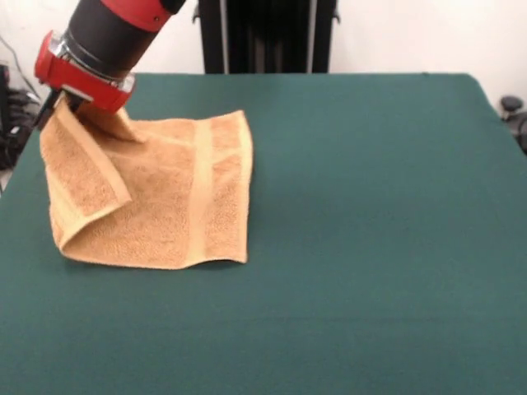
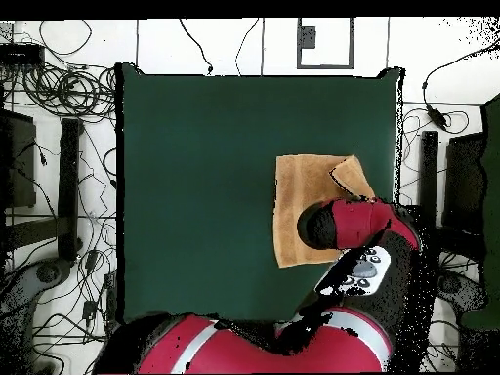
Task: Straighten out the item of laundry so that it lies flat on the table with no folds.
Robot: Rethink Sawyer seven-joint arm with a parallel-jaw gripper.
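The tan-orange towel (image 1: 165,197) lies on the left part of the dark green table (image 1: 370,206). Its right part lies flat, with a woven band running down it. Its left part is pulled up in a fold towards my gripper (image 1: 62,103), which is shut on the middle of the towel's raised left edge, just above the table's left edge. In the overhead view the towel (image 2: 298,195) lies near the table's (image 2: 195,176) right side. My red and black arm (image 2: 356,229) covers part of it and hides the gripper. The raised flap (image 2: 352,179) shows beside the arm.
The black pedestal (image 1: 263,33) stands behind the table's far edge. Cables (image 2: 59,88) and stands lie on the floor round the table. The towel's left fold is close to the table's left edge (image 1: 16,197).
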